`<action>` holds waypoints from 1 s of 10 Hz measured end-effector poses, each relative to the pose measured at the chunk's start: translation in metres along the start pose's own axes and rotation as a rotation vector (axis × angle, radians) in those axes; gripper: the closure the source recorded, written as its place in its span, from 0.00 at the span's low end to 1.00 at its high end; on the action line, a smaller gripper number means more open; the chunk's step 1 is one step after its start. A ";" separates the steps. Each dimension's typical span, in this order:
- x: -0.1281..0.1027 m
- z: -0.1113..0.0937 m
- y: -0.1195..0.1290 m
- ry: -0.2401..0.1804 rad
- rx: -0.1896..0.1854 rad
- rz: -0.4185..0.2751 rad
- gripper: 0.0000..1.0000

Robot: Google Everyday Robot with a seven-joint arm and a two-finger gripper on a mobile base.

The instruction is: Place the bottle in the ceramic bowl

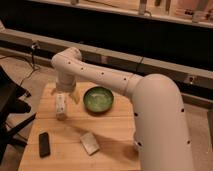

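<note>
Bottle (61, 106) sits upright near the left edge of the wooden surface (115, 135), beside the green ceramic bowl (98, 98), directly under our claw (65, 97), which is open and empty.

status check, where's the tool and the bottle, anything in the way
Tool over left side of table, directly above bottle. Bottle left of ceramic bowl, not in it. Nothing between them.

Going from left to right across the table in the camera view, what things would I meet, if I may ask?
Black flat device → bottle, with the gripper at its far end → ceramic bowl.
</note>
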 end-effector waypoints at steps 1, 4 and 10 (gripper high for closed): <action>-0.001 0.003 -0.003 -0.004 0.001 -0.004 0.20; 0.002 0.015 -0.005 -0.009 0.004 -0.007 0.20; 0.006 0.036 -0.006 -0.011 0.005 0.000 0.20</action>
